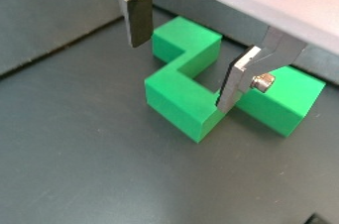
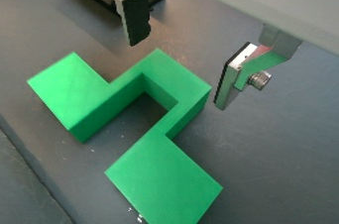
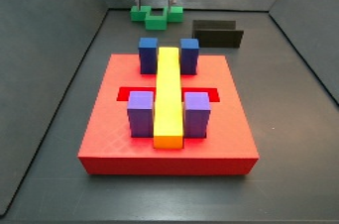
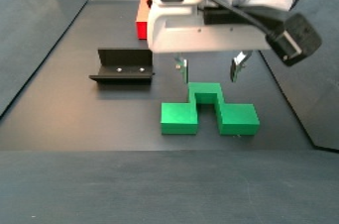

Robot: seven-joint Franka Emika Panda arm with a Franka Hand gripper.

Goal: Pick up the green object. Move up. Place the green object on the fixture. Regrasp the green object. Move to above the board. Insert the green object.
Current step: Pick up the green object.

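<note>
The open pincer (image 4: 212, 67), empty above the green object (image 4: 207, 110), should descend squarely astride its middle before closing.

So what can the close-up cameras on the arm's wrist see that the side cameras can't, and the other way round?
Only the wrist views show the gripper's silver fingers with dark pads up close, open and straddling the middle of the green object without touching it.

Only the side views show the rest of the scene: the red board carrying blue blocks, purple blocks and a long yellow bar, plus the dark fixture on the floor.

Both share the green object lying on the dark floor with the open gripper above it.
</note>
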